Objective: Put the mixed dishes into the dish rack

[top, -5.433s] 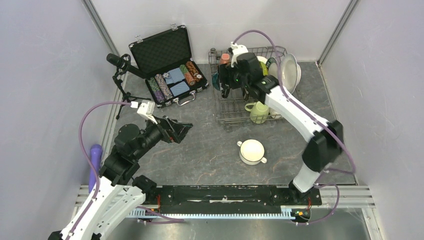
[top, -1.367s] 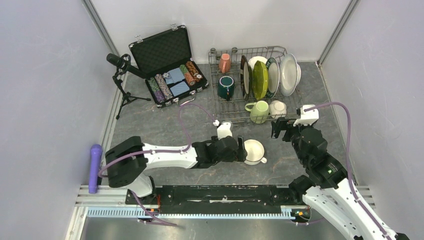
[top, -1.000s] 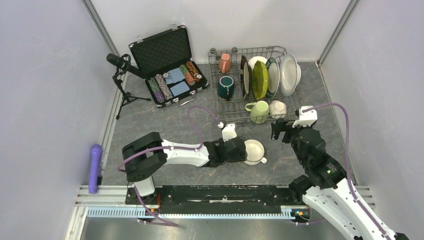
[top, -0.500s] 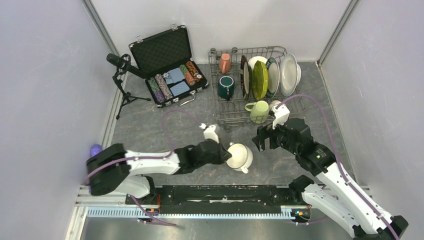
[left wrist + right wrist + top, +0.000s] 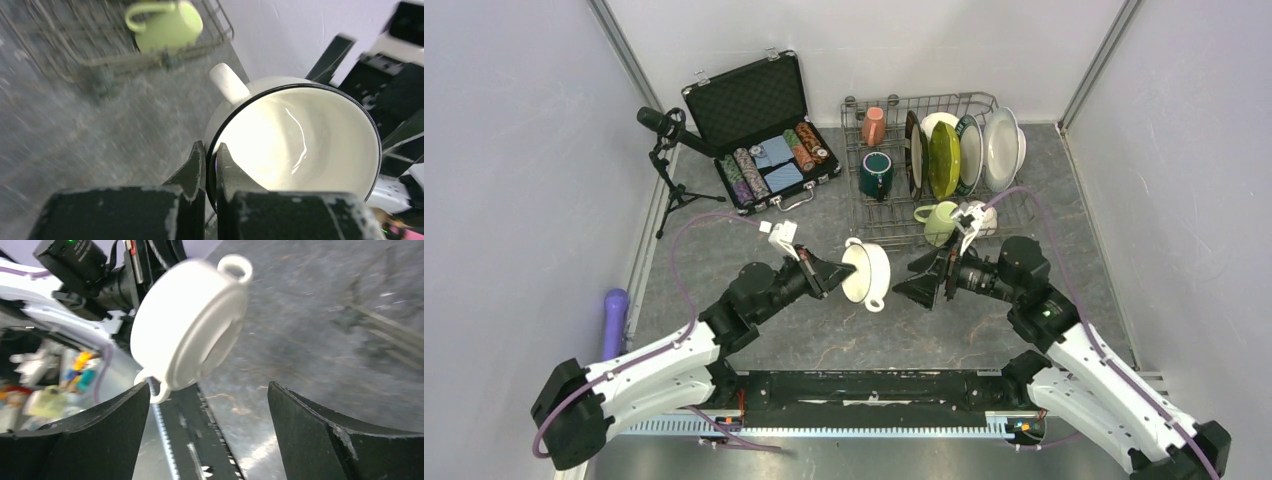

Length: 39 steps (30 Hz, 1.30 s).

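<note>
Left gripper (image 5: 829,275) clamped on bowl (image 5: 865,272) rim; bowl airborne, tipped sideways. Right gripper (image 5: 912,283) spread wide at its base, apart. Rack (image 5: 889,232) behind holds mugs (image 5: 941,222), upright plates (image 5: 943,158). Chip case (image 5: 744,105) left of it.

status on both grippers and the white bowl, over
Left gripper shut on rim of white bowl, aloft, tipped on edge. Right gripper open, facing its base, not touching. Green mug at near edge of dish rack.
</note>
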{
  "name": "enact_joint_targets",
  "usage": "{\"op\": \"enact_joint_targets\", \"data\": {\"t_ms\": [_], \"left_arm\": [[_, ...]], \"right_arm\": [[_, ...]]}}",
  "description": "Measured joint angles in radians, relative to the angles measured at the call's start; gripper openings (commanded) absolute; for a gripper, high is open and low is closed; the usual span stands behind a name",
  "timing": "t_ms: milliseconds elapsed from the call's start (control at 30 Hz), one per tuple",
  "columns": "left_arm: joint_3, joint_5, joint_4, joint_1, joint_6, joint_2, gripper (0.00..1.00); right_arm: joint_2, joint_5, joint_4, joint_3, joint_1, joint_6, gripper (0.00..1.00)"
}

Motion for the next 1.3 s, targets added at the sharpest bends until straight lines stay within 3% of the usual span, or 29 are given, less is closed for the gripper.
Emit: {"op": "enact_joint_targets", "data": {"t_ms": [200,367,567,733,1033,1300], "left_arm": [[0.003,-0.111,0.108,0.019,0.22,-0.013,0.02],[0.007,-0.146,0.341,0.053,0.353,0.14,0.02],[0.043,-0.083,0.631,0.093,0.373,0.352,0.02],[0.105,0.013,0.758,0.111,0.365,0.442,0.02],[0.154,0.109,0.84,0.132,0.352,0.43,0.02],[0.168,0.179,0.842,0.136,0.352,0.431,0.02]], "right_arm": [[0.106,-0.161,0.306,-0.134,0.0,0.278,0.87],[0.171,-0.208,0.48,-0.137,0.0,0.445,0.8],[0.226,-0.22,0.65,-0.148,-0.003,0.606,0.76],[0.219,-0.225,0.665,-0.148,-0.004,0.63,0.75],[0.156,-0.209,0.472,-0.145,-0.094,0.539,0.73],[0.163,-0.23,0.566,-0.145,-0.107,0.607,0.65]]}}
